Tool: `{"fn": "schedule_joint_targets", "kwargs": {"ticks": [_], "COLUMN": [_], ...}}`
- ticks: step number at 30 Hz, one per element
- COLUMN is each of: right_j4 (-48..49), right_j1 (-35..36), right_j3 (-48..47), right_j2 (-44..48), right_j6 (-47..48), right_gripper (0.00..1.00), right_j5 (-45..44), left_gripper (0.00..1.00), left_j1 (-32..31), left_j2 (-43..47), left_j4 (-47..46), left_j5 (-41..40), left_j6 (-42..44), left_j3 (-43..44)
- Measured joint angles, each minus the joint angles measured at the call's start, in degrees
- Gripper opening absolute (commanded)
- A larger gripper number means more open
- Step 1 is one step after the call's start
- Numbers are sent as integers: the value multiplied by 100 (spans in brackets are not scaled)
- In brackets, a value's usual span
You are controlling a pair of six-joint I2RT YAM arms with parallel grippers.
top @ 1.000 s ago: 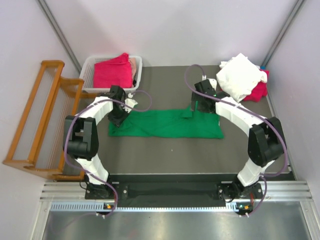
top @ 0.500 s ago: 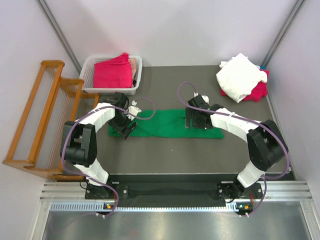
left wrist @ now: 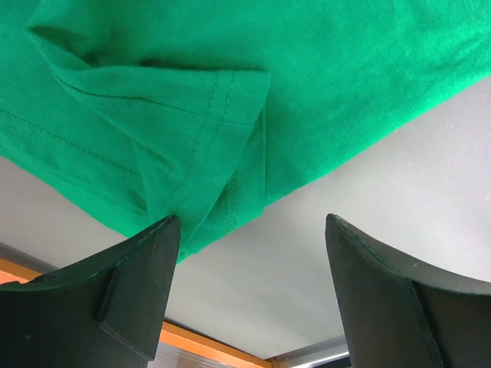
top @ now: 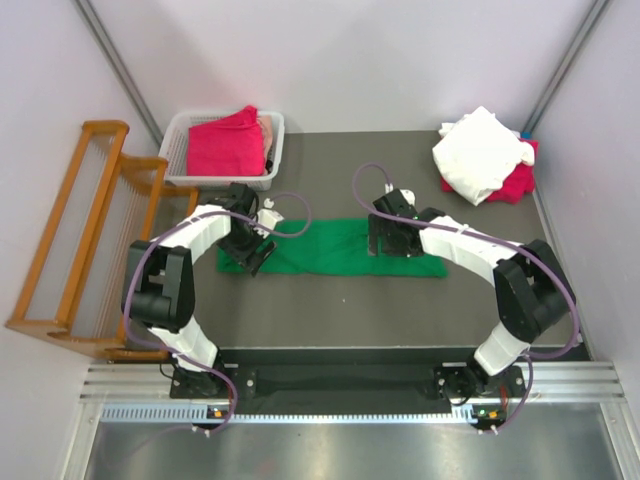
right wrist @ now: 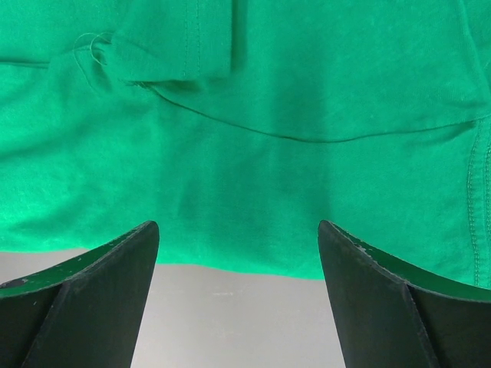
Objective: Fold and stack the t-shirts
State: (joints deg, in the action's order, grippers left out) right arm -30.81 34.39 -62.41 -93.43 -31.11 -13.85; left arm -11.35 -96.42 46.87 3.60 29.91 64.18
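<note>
**Operator:** How do my jaws stand?

**Spotter:** Both pairs are spread wide, with nothing between them. Your left gripper (left wrist: 249, 238) hangs at the left end of the green shirt (left wrist: 307, 77). A doubled hem corner lies just ahead of its fingertips, and bare table (left wrist: 383, 192) shows under them. Your right gripper (right wrist: 238, 230) hangs over green cloth too. An edge of the shirt runs across at its fingertips, but from the wrist view I can't tell which edge.

**Operator:** And how does the shirt lie?

**Spotter:** From above, it is a narrow band in the middle of the table, with its long axis running left to right. Your left jaws are at its left tip. Your right jaws are over the right half but short of the end, so the right tip lies further right of them.

**Operator:** Which end do I take?

**Spotter:** My judgement is that the next fold goes end over end, along that axis. Your left arm is the nearer one to a corner you can grasp. Your right arm would have to shift right to reach its own end. It is, though, the arm nearer the stack (top: 485, 158), white on red, in the far right corner.
</note>
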Motion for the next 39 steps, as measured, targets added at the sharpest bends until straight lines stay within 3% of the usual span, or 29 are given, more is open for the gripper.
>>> {"fn": "schedule_joint_targets", "kwargs": {"ticks": [8, 21, 33, 39], "right_j4": [37, 155, 160, 164], "right_j1": [57, 151, 151, 151], "right_j3": [0, -114, -177, -188], "right_j2": [-28, -190, -190, -190], "right_j6": [2, 9, 33, 48], "right_gripper": [83, 79, 61, 61], "right_j5": [4, 66, 68, 68], "left_gripper": [82, 82, 81, 79], "left_j1": [0, -22, -33, -35], "left_j2": [0, -356, -422, -304], "left_j4": [-140, -1440, -1644, -1786], "left_j5": [72, -446, -562, -579], "left_j6": [-297, -802, -844, -833], "left_j3": [208, 118, -37, -197]}}
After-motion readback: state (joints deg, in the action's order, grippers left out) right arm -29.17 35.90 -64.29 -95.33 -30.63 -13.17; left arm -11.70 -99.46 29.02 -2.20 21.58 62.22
